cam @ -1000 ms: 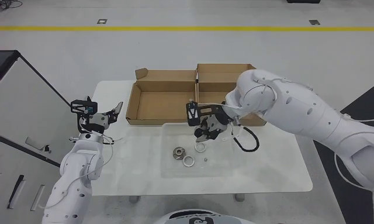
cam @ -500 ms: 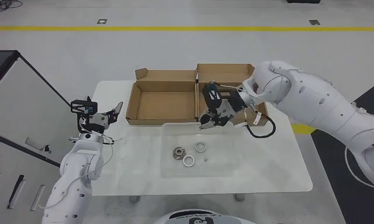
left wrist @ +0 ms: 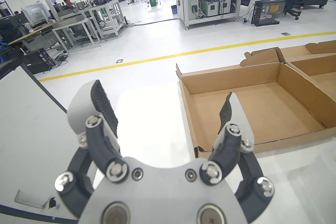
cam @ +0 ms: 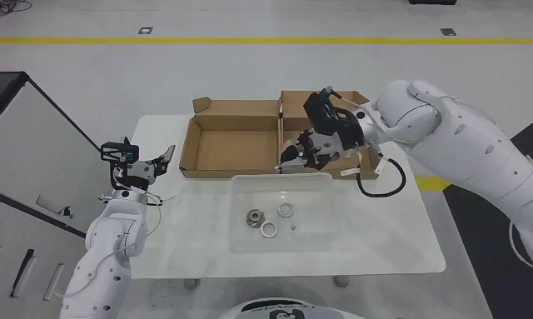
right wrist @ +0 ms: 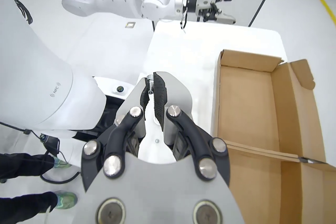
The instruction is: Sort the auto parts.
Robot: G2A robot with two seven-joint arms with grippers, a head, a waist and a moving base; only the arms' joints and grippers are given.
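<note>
My right gripper (cam: pixel 293 158) hangs over the front edge of the right cardboard box (cam: pixel 321 109), near the wall it shares with the left box (cam: pixel 229 148). It is shut on a small threaded metal part (right wrist: pixel 150 84), pinched at the fingertips. In the clear tray (cam: pixel 237 186) in front of the boxes lie a flanged metal part (cam: pixel 254 216), two white rings (cam: pixel 285 209) (cam: pixel 268 229) and a tiny piece (cam: pixel 293 227). My left gripper (left wrist: pixel 168 109) is held open and empty above the table's left end (cam: pixel 158 159), left of the left box (left wrist: pixel 252 109).
The white table (cam: pixel 391 236) has bare room to the right of the tray and along its front. Both boxes (right wrist: pixel 244 104) stand with flaps up at the back. A dark-framed panel (cam: pixel 50 111) stands off the table's left side.
My right gripper has lifted out of the tray with the small part and moved almost straight up. The left arm has kept still.
</note>
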